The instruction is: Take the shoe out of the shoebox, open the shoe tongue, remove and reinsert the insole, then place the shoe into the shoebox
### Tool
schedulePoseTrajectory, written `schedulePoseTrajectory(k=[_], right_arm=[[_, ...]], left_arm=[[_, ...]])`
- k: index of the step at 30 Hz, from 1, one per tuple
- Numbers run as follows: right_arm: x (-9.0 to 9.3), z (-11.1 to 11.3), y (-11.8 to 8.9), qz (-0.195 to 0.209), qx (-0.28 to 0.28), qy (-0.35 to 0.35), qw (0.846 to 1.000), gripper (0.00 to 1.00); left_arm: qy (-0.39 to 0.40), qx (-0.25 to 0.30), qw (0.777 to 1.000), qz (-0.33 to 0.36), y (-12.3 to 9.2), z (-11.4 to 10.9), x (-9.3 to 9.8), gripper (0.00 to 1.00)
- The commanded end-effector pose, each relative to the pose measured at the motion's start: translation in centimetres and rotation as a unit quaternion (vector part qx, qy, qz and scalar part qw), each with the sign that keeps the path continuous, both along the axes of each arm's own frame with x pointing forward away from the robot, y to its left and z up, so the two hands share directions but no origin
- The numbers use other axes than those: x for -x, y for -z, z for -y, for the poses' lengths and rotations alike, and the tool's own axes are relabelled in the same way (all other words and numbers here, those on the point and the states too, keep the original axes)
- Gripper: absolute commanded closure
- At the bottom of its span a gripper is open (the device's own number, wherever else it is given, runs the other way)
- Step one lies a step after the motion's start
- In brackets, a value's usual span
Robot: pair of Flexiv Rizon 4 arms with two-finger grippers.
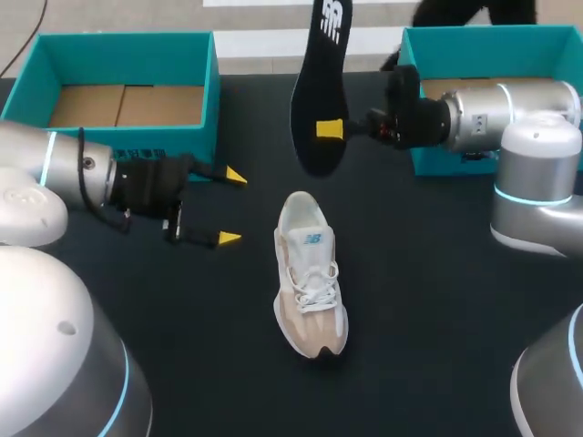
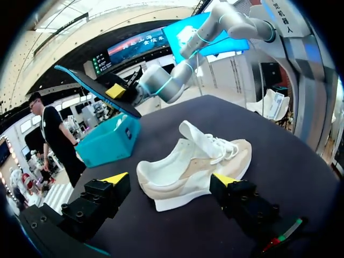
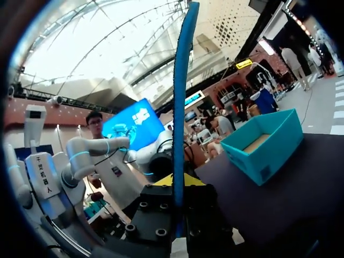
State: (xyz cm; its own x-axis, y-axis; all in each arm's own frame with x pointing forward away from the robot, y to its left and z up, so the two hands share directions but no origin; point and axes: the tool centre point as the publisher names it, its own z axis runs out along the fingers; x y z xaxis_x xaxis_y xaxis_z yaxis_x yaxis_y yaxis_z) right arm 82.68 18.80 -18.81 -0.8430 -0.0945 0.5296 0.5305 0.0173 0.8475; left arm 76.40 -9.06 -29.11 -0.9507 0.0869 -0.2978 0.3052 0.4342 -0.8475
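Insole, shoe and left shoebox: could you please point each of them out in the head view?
Insole [image 1: 317, 91], head view, on the middle of its black underside.
Shoe [image 1: 310, 284], head view, on the white laces.
Left shoebox [image 1: 127, 59], head view, on its teal far wall.

This is a robot manipulation workstation of the lab or demonstration kind. A matte black surface [image 1: 437, 300] has a silver-grey jointed left arm [image 1: 55, 164] and a matching right arm [image 1: 510, 109] coming in from opposite sides. The props look staged: an open teal cardboard shoebox [image 1: 127, 59] beside the left arm's yellow-tipped fingers [image 1: 234, 176], a second teal shoebox [image 1: 510, 33] by the right arm, and a single beige-and-white lace-up trainer [image 1: 310, 273] ahead of those fingers.
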Motion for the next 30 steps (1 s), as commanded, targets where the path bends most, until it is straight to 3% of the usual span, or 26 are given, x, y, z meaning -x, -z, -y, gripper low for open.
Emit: schedulePoseTrajectory(k=[1, 7, 23, 27, 30], right_arm=[[0.6, 0.0, 1.1, 0.002, 0.004, -0.009, 1.000, 1.00], [1.2, 0.3, 3.5, -0.010, 0.033, -0.011, 0.999, 1.00], [1.2, 0.3, 3.5, -0.010, 0.033, -0.011, 0.999, 1.00], [0.9, 0.0, 4.6, 0.022, 0.060, -0.005, 0.998, 1.00], [0.6, 0.3, 5.5, 0.024, 0.060, -0.003, 0.998, 1.00]], left_arm=[[-0.001, -0.009, 1.000, -0.003, 1.8, 0.7, -0.2, 0.00], [0.002, -0.012, 1.000, -0.005, 3.2, 1.3, 0.0, 0.00], [0.002, -0.025, 1.000, -0.003, 4.6, 2.3, -1.2, 0.00], [0.007, -0.034, 0.999, -0.003, 4.3, 2.5, -1.6, 0.00], [0.008, -0.049, 0.999, -0.006, 4.0, 2.6, -1.8, 0.00]])
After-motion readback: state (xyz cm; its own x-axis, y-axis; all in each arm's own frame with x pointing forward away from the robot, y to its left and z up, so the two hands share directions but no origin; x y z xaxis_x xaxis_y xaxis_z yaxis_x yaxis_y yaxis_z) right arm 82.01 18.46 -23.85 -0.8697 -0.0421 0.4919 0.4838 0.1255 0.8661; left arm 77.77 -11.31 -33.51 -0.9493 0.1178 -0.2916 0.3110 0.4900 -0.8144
